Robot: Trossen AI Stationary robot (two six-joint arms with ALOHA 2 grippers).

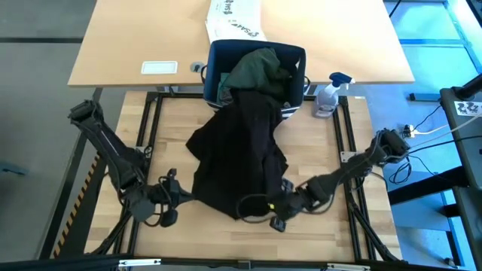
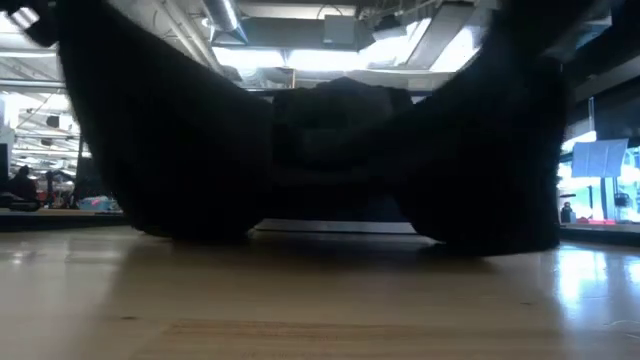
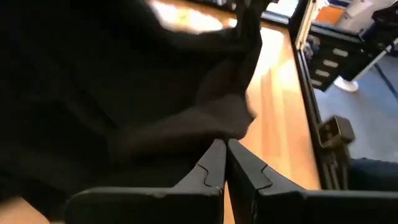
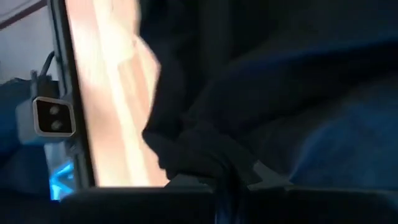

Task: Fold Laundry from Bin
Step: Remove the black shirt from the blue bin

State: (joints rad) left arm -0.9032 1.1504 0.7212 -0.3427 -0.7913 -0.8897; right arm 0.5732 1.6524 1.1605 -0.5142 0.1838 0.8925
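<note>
At the tabletop's (image 1: 324, 150) centre lies a black garment (image 1: 241, 150), spread from the bin (image 1: 256, 71) at twelve o'clock down toward six o'clock, its upper end draped over the bin's near rim. Inside the bin sits a dark green garment (image 1: 260, 69), bunched up. At about seven o'clock from the black cloth, the left end effector (image 1: 179, 196) has its fingers pressed together at the garment's lower left edge; the left wrist view shows the fingers (image 3: 214, 165) meeting with cloth just at their tips. At five o'clock, the right end effector (image 1: 282, 211) is closed on the garment's lower right corner, a fold of black cloth gathered at its tips in the right wrist view. Beyond the bin at between eleven and twelve o'clock lies a white printed item (image 1: 235, 19), and at three o'clock of the bin stands a spray bottle (image 1: 329, 95)
</note>
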